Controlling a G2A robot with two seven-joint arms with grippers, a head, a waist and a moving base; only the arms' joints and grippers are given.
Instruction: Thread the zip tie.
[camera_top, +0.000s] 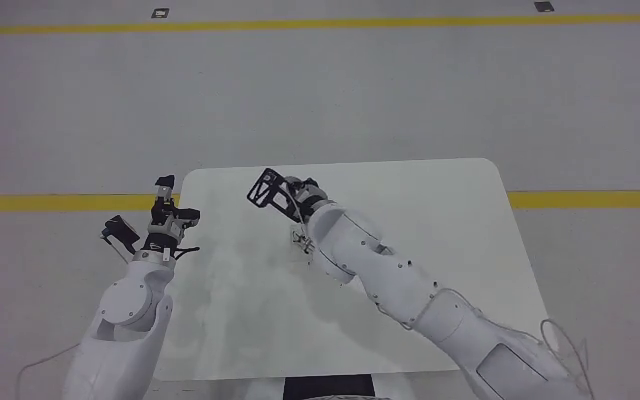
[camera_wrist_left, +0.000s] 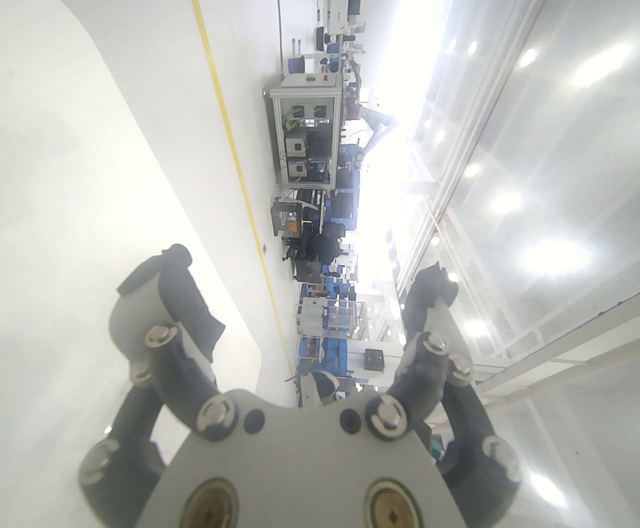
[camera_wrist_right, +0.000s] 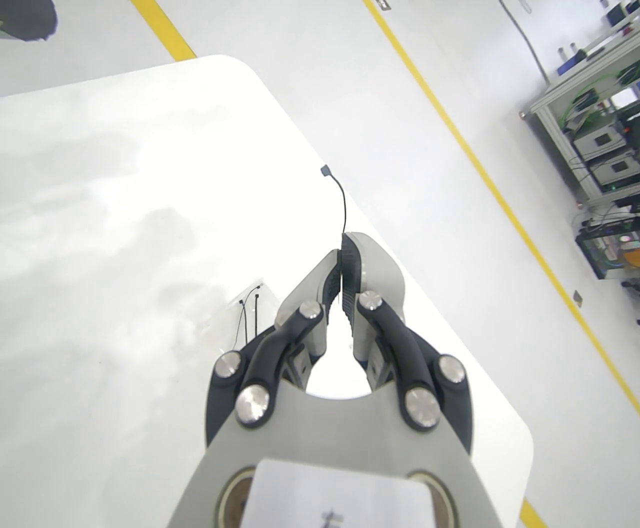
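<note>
Just off the white counter's (camera_top: 430, 220) left edge, the left claw (camera_wrist_left: 305, 270) hangs spread and empty, likely waiting to take the other end. Farther out, the right claw (camera_wrist_right: 341, 252) is clenched on a thin black plastic zip tie (camera_wrist_right: 344, 210), its square head (camera_wrist_right: 325, 170) held up clear of the counter for threading.

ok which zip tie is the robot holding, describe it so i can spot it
Start at the white table and find the right hand above it. The zip tie is the thin black strap sticking out past its fingertips, ending in a small square head. Unlike the three spare ties lying flat on the table, it is held off the surface.
</note>
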